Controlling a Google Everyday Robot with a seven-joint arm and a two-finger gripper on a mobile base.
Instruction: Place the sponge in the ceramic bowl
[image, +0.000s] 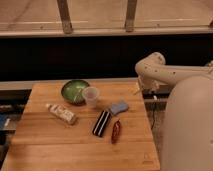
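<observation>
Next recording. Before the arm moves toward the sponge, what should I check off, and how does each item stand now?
1. Sponge lies flat on the table, nothing on top: ok.
2. Ceramic bowl upright, opening up: ok.
3. Gripper at the sponge: not ok; it hangs by the table's right edge, apart from it.
4. Straight path from sponge to bowl free: not ok; the plastic cup stands between them.
5. Black striped block clear of the sponge: cannot tell; they are very near.
</observation>
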